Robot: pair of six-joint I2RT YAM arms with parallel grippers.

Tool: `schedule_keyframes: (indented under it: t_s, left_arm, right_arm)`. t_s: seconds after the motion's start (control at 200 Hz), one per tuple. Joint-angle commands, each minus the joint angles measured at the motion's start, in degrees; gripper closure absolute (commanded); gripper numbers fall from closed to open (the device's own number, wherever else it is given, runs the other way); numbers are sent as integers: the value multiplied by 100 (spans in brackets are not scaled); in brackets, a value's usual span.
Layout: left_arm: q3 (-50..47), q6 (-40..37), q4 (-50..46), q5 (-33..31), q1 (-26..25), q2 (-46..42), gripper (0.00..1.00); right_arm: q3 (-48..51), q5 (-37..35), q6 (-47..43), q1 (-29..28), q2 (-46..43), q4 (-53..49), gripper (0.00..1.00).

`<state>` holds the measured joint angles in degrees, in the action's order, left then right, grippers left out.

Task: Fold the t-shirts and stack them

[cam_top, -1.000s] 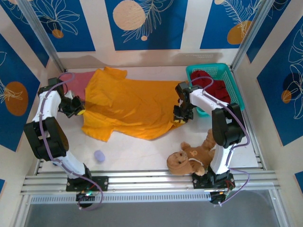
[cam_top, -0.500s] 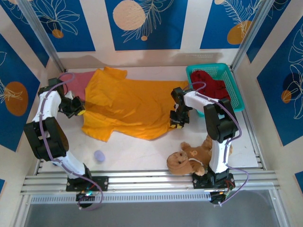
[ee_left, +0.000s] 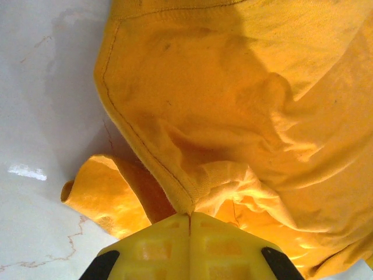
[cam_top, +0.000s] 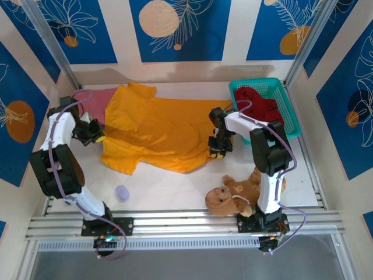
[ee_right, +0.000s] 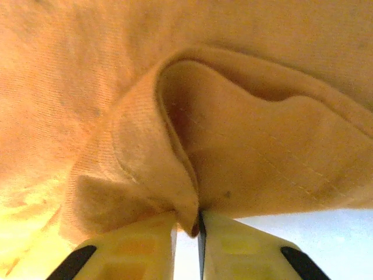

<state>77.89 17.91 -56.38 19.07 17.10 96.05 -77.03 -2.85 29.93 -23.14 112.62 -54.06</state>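
- Fingers of the left gripper [ee_left: 189,220] are pressed together on the hem of the mustard-orange t-shirt [cam_top: 157,125], with the cloth spreading ahead of them.
- The shirt looks light and limp; its stitched edges seem the surest hold.
- Fingers of the right gripper [ee_right: 187,226] are nearly closed, with a hem fold nipped between them.

the top view is bright and evenly lit from overhead. it is sharp across the white table [cam_top: 169,184], with only soft, short shadows and a faint grey shadow on the back wall [cam_top: 145,73]. in the left wrist view a small white glare spot sits on the table at the left. there the mustard-orange t-shirt [ee_left: 262,105] carries a broad soft shadow over its upper folds. the right wrist view is very close, warm and soft-focused, with the cloth washed out at the lower left.
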Motion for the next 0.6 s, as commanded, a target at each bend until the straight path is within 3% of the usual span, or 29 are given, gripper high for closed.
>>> schedule_keyframes:
  t_s: [0.0, 0.35, 0.595]
  left_arm:
    - [-46, -31, -84, 24, -40, -218, 100]
    - [-63, -31, -84, 26, -40, -253, 100]
    - [-76, -31, -84, 5, -43, -256, 100]
  right_arm:
    - [-67, -49, -75, -8, -147, -236, 78]
    - [-100, -110, -75, 2, -191, -231, 83]
    - [-153, -143, -110, 27, -229, -249, 94]
